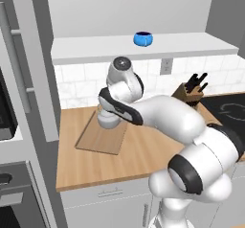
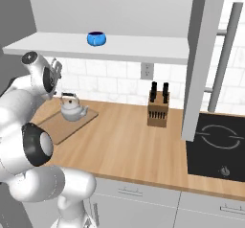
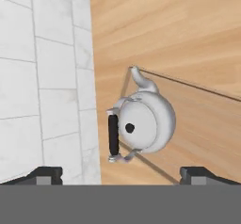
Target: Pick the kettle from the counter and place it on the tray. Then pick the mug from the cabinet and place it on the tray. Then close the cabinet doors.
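Note:
The silver kettle stands upright on the wooden tray, at the tray's corner by the tiled wall, spout toward the top of the hand view. My gripper hangs above it, open, with its two dark fingertips wide apart and nothing between them. From the right base view the kettle sits at the tray's far end, under my hand. The arm partly hides the tray in the left base view. The blue mug rests on the cabinet's white shelf. Both cabinet doors stand open.
A knife block stands on the counter right of the tray. Beyond it lies a black cooktop. A wall outlet is under the shelf. An oven front is at the left.

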Controlling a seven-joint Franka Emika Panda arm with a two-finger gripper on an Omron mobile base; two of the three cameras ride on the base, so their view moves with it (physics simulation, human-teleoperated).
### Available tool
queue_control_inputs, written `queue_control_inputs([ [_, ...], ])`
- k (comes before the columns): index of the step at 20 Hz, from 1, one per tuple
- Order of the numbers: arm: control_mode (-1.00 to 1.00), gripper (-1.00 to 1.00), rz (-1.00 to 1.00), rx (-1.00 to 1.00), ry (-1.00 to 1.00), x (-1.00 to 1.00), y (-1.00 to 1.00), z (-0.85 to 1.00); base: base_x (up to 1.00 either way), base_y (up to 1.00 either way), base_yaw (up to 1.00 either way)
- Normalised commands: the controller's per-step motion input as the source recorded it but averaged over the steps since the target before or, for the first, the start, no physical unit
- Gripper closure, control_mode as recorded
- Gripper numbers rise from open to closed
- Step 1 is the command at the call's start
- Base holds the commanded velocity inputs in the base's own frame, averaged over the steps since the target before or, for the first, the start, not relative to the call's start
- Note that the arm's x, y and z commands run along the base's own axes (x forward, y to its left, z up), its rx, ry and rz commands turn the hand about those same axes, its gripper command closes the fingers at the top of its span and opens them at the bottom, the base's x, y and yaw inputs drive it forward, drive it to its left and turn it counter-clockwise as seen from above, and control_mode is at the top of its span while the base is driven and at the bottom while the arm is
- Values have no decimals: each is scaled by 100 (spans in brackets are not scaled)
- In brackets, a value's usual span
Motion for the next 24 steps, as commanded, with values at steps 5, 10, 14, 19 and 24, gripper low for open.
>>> queue_control_inputs([
  [5, -100, -100, 16, -7, 2, -22, -48, 0, 0, 0, 0],
  [10, -100, -100, 56, -20, -20, -80, -85, 36, 0, 0, 0],
  [14, -100, -100, 63, -42, -24, -79, -60, 69, 0, 0, 0],
  [19, -100, -100, 58, -55, -6, -26, -45, 82, 0, 0, 0],
  [24, -100, -100, 45, -44, -4, 0, -43, 89, 0, 0, 0],
])
